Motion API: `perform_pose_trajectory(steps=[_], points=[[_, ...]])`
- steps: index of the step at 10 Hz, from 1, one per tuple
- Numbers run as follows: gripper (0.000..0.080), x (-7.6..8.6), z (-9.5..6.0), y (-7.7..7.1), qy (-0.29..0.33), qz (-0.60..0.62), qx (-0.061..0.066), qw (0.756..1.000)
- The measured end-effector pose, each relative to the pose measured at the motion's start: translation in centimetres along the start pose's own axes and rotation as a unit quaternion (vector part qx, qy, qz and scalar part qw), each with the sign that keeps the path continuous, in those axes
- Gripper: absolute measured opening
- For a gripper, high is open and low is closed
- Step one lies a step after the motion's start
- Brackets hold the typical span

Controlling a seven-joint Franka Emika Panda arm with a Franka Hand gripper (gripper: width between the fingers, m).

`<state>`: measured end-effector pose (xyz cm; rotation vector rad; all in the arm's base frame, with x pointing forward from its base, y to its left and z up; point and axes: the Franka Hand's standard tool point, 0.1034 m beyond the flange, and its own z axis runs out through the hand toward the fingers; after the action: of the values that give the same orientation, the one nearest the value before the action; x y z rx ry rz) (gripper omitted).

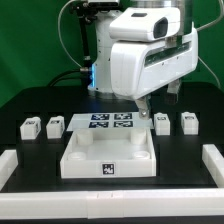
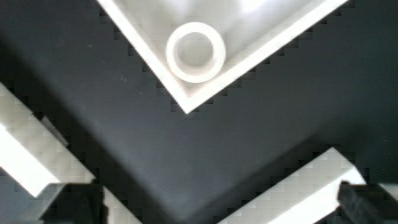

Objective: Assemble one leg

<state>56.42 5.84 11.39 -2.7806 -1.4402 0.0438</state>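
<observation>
Near edge of the table (image 1: pixel 40 150): a white rail (image 1: pixel 100 196) runs along it. Just behind it, midway along that edge, the large white square piece (image 1: pixel 108 152) lies on the table, with a tag on its front face.

Next row back: the marker board (image 1: pixel 110 122) sits at centre. Toward the table edge on the exterior view's left rest the outer left leg (image 1: pixel 30 126) and inner left leg (image 1: pixel 55 125). Toward the opposite edge rest the inner right leg (image 1: pixel 162 122) and outer right leg (image 1: pixel 188 122). All four stand apart from one another and nothing grips them.

Nearer the front, the gripper (image 1: pixel 150 55) hangs above the table's right part, by the corner of the white rails.

Wrist view: the pincer (image 2: pixel 214 200) is spread. Its fingertips (image 2: pixel 63 205) are well apart with black table and parts of the white rails between them, and it holds nothing. Beyond them shows a corner of the square piece with a round socket (image 2: pixel 194 48).
</observation>
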Motion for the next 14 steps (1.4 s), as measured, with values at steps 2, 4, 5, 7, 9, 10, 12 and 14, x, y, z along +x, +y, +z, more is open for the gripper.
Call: perform_pose_trajectory(steps=[2,4,5,7,9,10,12,14], points=[[0.0650,-2.0,0.9,-2.0,0.004,-0.019,-0.005,1.000],[0.0650,-5.1,2.5,-6.0,0.006,-0.122,-0.008,0.993],[0.0650,-6.1,3.9,-7.9,0.007,-0.193,-0.005,0.981],[0.0650,-5.9,3.5,-7.2,0.005,-0.234,-0.006,0.972],[0.0650,-6.2,3.7,-7.2,0.004,-0.229,-0.004,0.973],[0.0650,-7.4,3.9,-6.6,0.002,-0.238,-0.002,0.971],[0.0650,-14.1,5.3,-4.9,0.000,-0.276,-0.004,0.961],[0.0650,-14.5,7.2,-5.8,0.011,-0.284,-0.011,0.959]])
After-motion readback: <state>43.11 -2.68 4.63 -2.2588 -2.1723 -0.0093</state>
